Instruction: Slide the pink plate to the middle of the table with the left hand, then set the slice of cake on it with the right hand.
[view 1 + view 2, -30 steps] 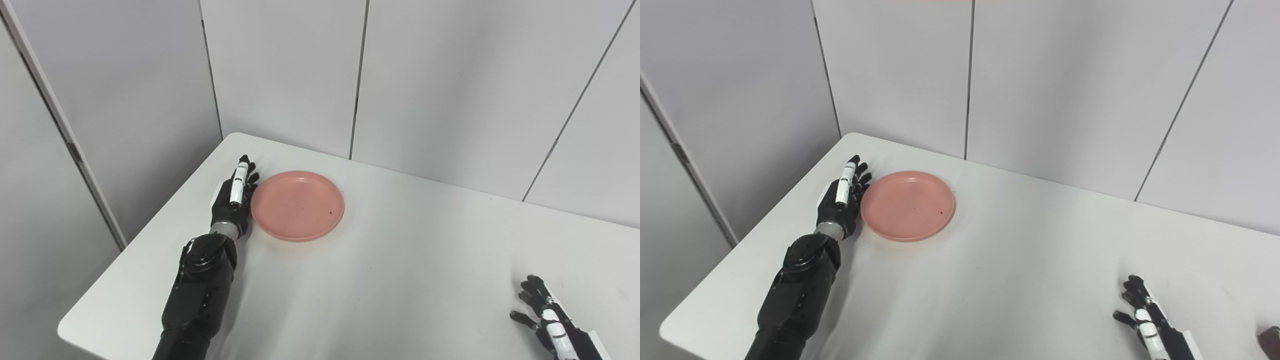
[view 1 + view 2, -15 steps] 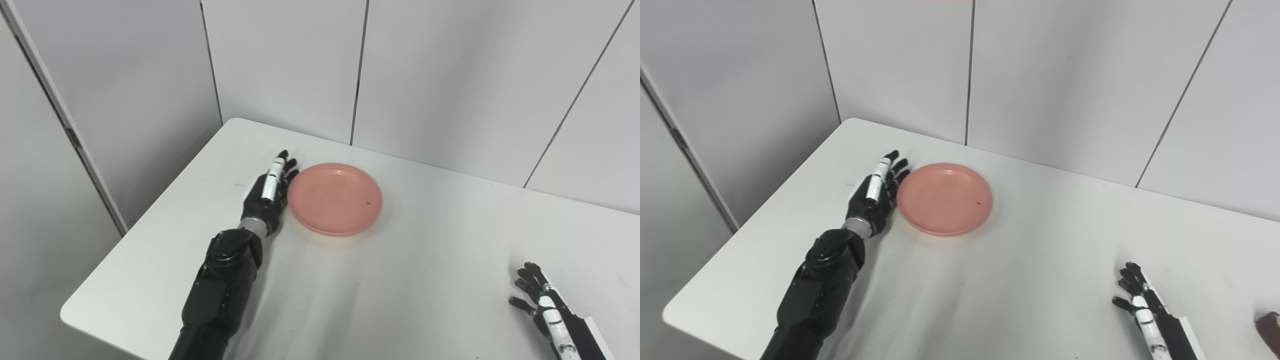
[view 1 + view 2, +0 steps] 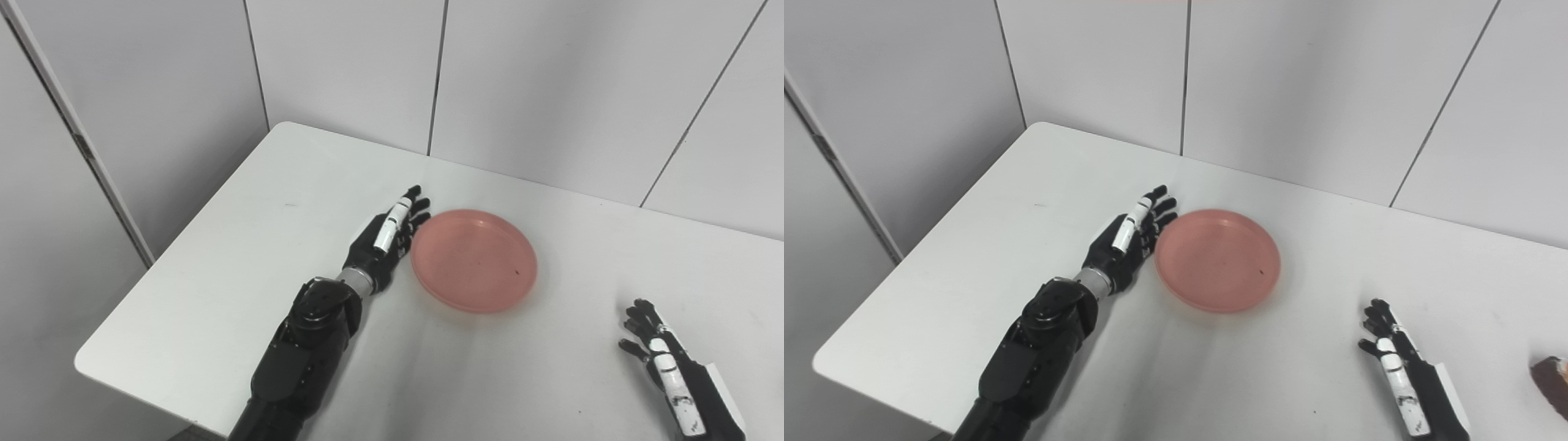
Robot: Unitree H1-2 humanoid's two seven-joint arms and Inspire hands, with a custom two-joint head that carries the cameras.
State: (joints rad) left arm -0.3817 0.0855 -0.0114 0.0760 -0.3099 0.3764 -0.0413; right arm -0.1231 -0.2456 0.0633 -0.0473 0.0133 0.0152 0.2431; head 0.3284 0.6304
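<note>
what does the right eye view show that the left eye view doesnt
Only the right eye view shows the cake, a brown piece at the right edge of the table, beyond the right hand. Only the left eye view shows a bit more of the wall panel on the far left. Both show the left hand open and flat against the left rim of the pink plate, the right hand open and resting on the white table, and the grey wall panels behind.
</note>
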